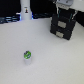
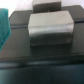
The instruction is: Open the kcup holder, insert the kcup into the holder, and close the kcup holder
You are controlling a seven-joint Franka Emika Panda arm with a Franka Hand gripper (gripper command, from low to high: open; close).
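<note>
Exterior view: gripper [image 1: 64,7] sits above the kcup holder [image 1: 63,26] at the table's [image 1: 50,60] far edge; finger state unclear; kcup [image 1: 28,56] stands well apart

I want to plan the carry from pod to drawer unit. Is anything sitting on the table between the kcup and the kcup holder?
Nothing visible does. In the exterior view the kcup stands alone on the white table, and the stretch up to the kcup holder at the exterior view's right shows bare. The white robot column stands far off that line.
</note>
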